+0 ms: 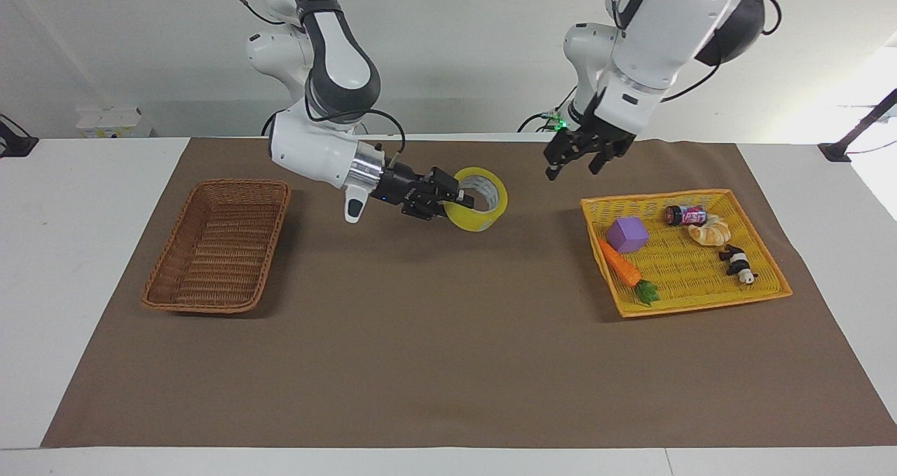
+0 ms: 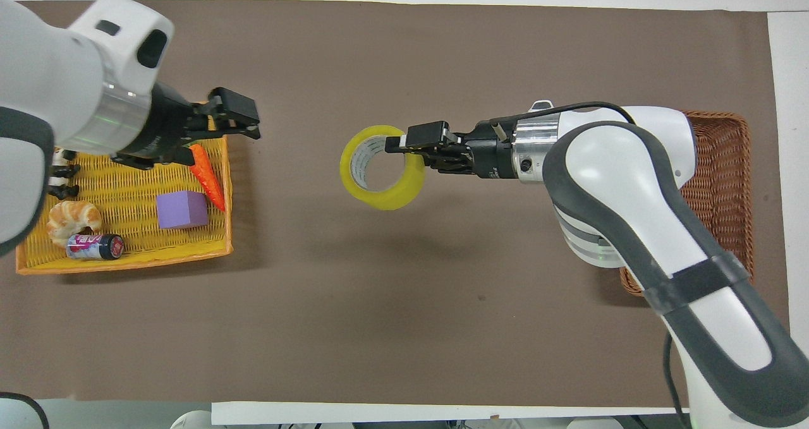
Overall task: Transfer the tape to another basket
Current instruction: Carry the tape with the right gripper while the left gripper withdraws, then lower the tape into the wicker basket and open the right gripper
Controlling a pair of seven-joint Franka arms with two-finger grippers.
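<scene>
Brown paper mat (image 1: 448, 364) spans the tabletop; the brown wicker basket (image 1: 218, 245), woven with raised sloping sides, sits empty at the right arm's end, so the drop remains. Right gripper (image 1: 468, 201) pinches the wall of the tape (image 1: 481, 199), a glossy yellow ring aloft over mid-mat. Left gripper (image 1: 573, 164), spread and empty, hangs over the yellow tray's (image 1: 701, 299) edge.

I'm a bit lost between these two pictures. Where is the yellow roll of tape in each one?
Facing view: the tape is up in the air near the middle, over the brown mat, held by the right gripper.
Overhead view: the tape is again near the middle, on the right gripper.
Shared landmark: the brown wicker basket.
</scene>
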